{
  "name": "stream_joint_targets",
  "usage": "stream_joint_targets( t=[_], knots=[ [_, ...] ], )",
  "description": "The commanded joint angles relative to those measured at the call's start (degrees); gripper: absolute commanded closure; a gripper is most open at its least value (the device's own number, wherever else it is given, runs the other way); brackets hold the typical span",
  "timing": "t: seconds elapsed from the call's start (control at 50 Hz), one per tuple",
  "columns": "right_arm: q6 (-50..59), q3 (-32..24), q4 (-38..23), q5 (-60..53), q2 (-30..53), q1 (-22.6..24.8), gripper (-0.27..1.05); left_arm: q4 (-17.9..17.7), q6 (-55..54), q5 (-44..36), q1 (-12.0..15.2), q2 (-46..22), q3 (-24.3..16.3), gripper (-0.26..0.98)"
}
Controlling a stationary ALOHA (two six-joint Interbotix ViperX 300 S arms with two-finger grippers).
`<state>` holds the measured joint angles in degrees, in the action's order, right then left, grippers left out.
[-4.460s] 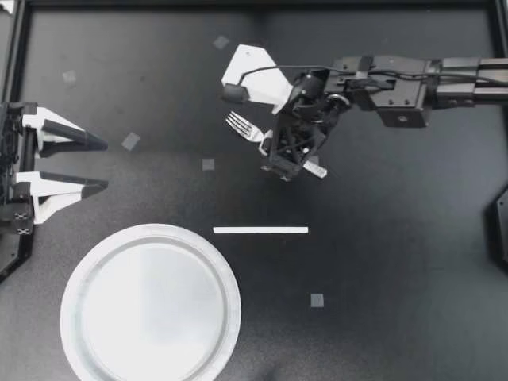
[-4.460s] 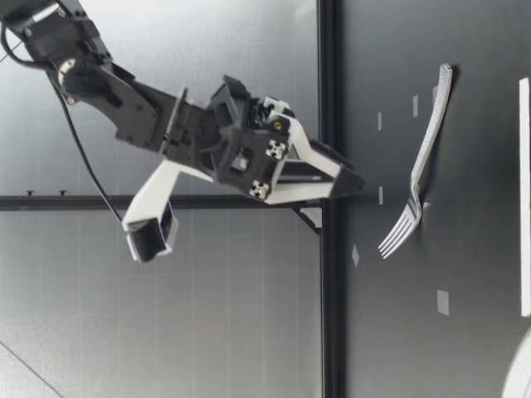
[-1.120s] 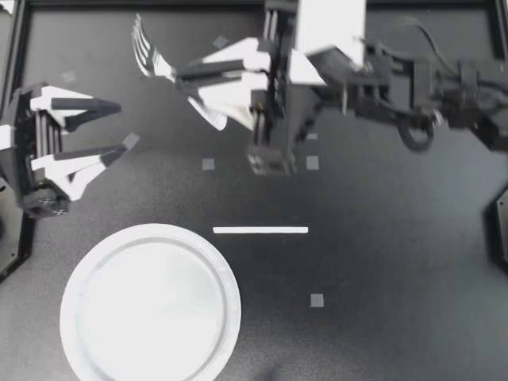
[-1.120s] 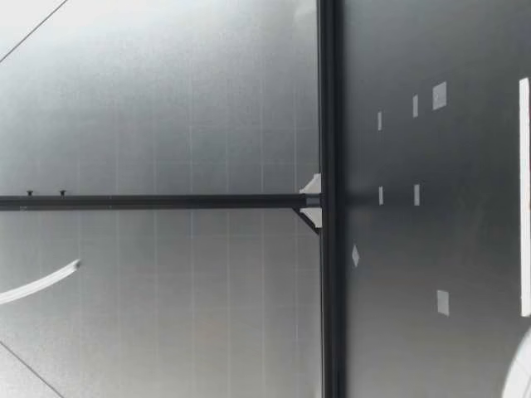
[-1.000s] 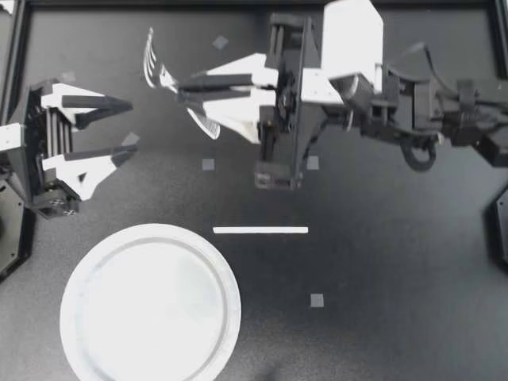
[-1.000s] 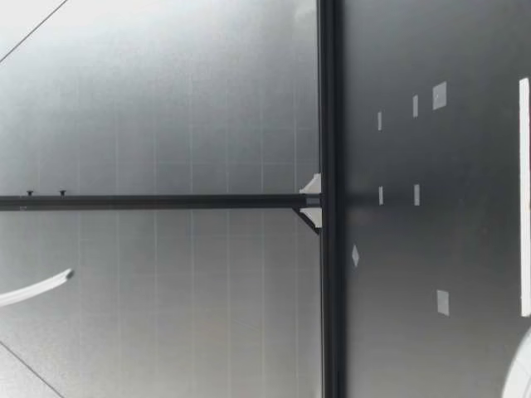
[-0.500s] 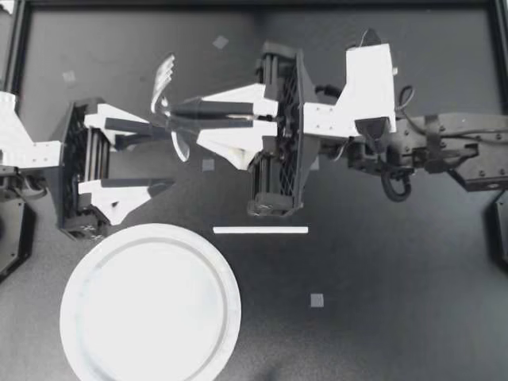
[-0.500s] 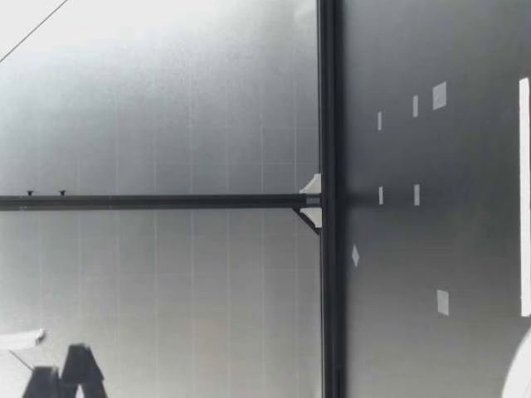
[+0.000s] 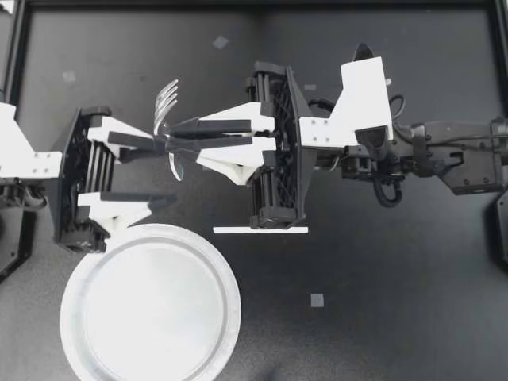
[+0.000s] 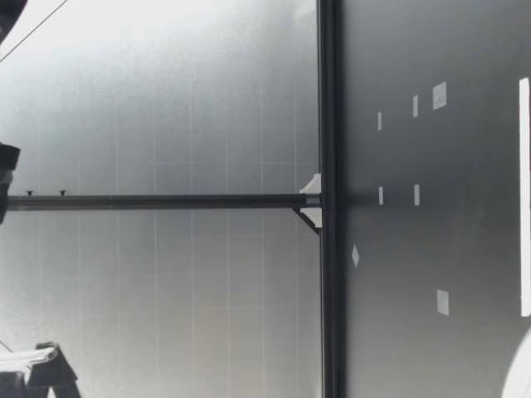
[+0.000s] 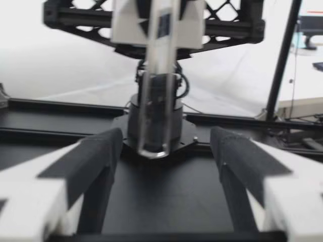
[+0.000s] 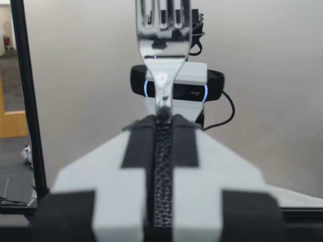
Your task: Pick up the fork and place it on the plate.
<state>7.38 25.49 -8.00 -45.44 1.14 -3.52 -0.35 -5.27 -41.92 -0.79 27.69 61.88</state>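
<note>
Our right arm reaches past the middle, wrist level, with our right gripper [image 9: 176, 136] pinched tight on the fork [image 9: 165, 99]. Our left gripper [image 9: 163, 169] faces it tip to tip, its fingers [image 9: 131, 197] spread wide. Both are held high.

My left gripper [image 9: 165, 172] stands between the fork [image 9: 165, 99] and the plate [image 9: 151, 317].

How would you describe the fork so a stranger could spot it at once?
Look over the black table, beyond the white plate, where my left gripper faces my right gripper. The fork is the thin shiny metal piece clamped crosswise in the right one, tines free.
</note>
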Motion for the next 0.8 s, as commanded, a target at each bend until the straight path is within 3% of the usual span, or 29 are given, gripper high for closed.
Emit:
stream_joint_targets(
  t=[0.0,0.28,0.4,0.6,0.78],
  knots=[
    [0.1,-0.9,-0.1,-1.0,-0.4,-0.4,0.72,0.1,-0.1,-0.7,-0.5,0.1,-1.5,0.13],
    [0.0,-0.8,-0.2,-1.2,-0.4,-0.4,0.72,0.1,-0.9,-0.6,-0.7,-0.6,-1.8,0.18],
    [0.0,-0.8,-0.1,-1.2,-0.4,-0.4,0.72,0.1,-0.5,-0.7,-0.7,-0.4,-1.6,0.34],
    [0.0,-0.8,-0.2,-1.2,-0.3,-0.4,0.72,0.1,0.3,-0.7,-0.7,-0.2,-1.3,0.73],
    [0.2,-0.8,-0.2,-1.1,0.1,-0.4,0.72,-0.2,0.5,0.4,-0.7,-0.1,-1.3,0.79]
  ],
)
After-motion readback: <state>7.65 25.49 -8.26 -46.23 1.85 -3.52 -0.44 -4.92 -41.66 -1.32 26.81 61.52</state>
